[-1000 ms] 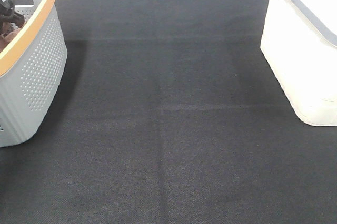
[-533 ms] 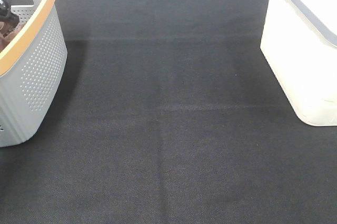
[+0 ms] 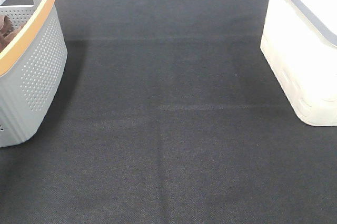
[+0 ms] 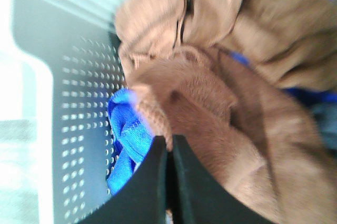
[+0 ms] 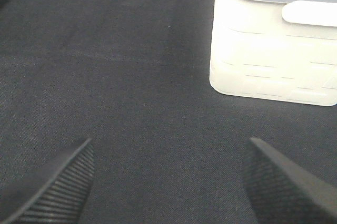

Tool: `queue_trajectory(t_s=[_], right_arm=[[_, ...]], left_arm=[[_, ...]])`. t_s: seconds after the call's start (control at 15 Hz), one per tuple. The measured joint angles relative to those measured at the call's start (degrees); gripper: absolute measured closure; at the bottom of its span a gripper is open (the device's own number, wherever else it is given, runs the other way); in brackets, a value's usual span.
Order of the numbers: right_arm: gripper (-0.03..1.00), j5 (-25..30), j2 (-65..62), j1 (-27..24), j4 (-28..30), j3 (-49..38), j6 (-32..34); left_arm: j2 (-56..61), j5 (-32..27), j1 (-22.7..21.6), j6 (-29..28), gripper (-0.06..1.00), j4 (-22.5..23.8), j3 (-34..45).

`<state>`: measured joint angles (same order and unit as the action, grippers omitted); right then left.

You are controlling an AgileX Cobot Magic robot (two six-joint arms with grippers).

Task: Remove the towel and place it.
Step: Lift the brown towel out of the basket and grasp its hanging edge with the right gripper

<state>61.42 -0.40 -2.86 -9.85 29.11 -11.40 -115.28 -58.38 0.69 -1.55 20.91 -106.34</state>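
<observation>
Pinching a seemingly soft, light towel (image 4: 210, 113) fold in the basket (image 4: 79, 92), left end effector (image 4: 169, 139) is clamped closed (right end effector (image 5: 169, 145) gapes, empty).

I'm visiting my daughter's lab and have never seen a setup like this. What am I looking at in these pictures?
It is a robot with two arms, each ending in a claw. One picture looks down from a high camera: a black mat, a grey basket on the left and a white lidded bin on the right. The other two pictures come from cameras on the arms' wrists. The left claw is inside the basket, shut, and seems to pinch a fold of the brown towel, beside a blue cloth; that picture is blurred. The right claw hangs open above the mat, holding nothing.
</observation>
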Motion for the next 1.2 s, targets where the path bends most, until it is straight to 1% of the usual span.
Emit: queue_trajectory(t_s=[0.13,0.2,0.33,0.47,0.53,0.67,0.8,0.87,0.93,1.07,1.13,1.2], right_arm=[[0.23,0.0,0.0,0.0,-0.06,0.0,0.0],[0.23,0.0,0.0,0.0,-0.06,0.0,0.0],[0.23,0.0,0.0,0.0,-0.06,0.0,0.0],[0.23,0.0,0.0,0.0,-0.06,0.0,0.0],[0.23,0.0,0.0,0.0,-0.06,0.0,0.0],[0.23,-0.11,0.0,0.0,-0.52,0.0,1.09],[0.23,-0.86,0.0,0.0,-2.35,0.0,5.1],[0.23,-1.72,0.0,0.0,-3.21,0.0,6.13],[0.23,-1.89,0.0,0.0,-3.27,0.0,6.25],[0.23,-2.06,0.0,0.0,-3.38,0.0,6.36],[0.23,-2.29,0.86,0.0,-4.01,0.0,6.59],[0.23,-3.44,2.01,0.0,-5.96,0.0,6.59]], left_arm=[[5.5,-0.23,0.0,0.0,0.94,-3.09,0.0],[5.5,-0.23,0.0,0.0,0.94,-3.09,0.0],[10.08,-0.29,0.0,0.0,0.94,-5.9,0.0],[14.61,0.17,0.0,0.06,0.94,-10.2,0.0],[17.65,1.72,0.0,0.23,0.94,-14.55,0.0],[21.14,6.07,0.0,1.15,0.94,-20.91,0.0],[23.61,10.83,0.0,4.13,0.94,-30.48,0.0],[24.52,13.06,0.0,6.59,0.94,-35.92,0.0],[25.21,14.95,0.29,9.05,0.94,-40.34,0.0],[25.61,18.22,2.69,12.89,0.94,-46.7,-0.17],[25.61,21.08,6.19,14.73,0.94,-49.05,-0.4],[25.61,23.72,9.11,16.04,0.94,-49.9,-0.4]])
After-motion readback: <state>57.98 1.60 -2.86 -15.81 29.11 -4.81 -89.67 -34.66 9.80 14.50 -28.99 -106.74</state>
